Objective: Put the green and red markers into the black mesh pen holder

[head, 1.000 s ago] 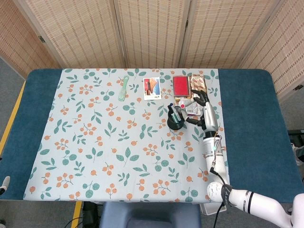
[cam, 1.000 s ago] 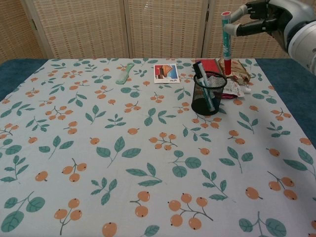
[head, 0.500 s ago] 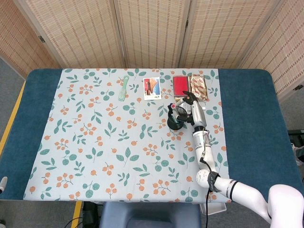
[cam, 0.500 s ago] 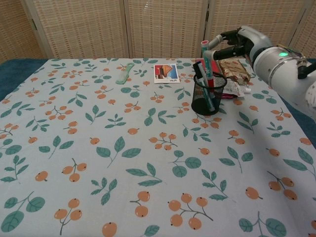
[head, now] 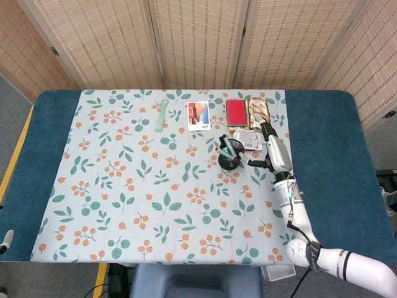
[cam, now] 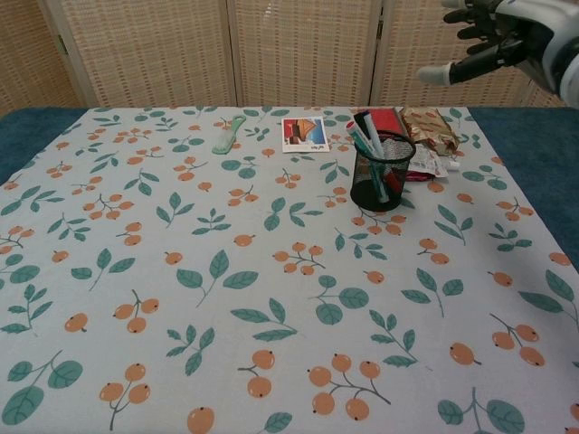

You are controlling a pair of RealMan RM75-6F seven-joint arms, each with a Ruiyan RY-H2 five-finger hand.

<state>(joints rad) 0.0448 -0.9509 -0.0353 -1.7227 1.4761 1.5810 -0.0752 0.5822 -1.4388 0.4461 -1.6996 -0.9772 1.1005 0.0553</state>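
The black mesh pen holder (head: pixel 230 159) (cam: pixel 380 174) stands on the floral cloth, right of centre. Several markers lean out of it toward its upper left. Among them are the green marker (cam: pixel 371 150) and the red marker, of which the red tip (cam: pixel 355 127) (head: pixel 217 149) and green-and-white body show. My right hand (cam: pixel 488 41) (head: pixel 271 146) hovers above and to the right of the holder, fingers spread, holding nothing. A small white part at the lower left edge (head: pixel 5 238) may be my left hand; how its fingers lie is hidden.
Behind the holder lie a red booklet (head: pixel 236 112), a brown snack packet (cam: pixel 430 129) and a white wrapper (head: pixel 248 138). A photo card (cam: pixel 304 132) and a green comb-like item (cam: pixel 229 134) lie further left at the back.
My right hand carried the red marker down over the holder and let it go. The hand has since lifted up and to the right, empty; the marker now stands in the holder.
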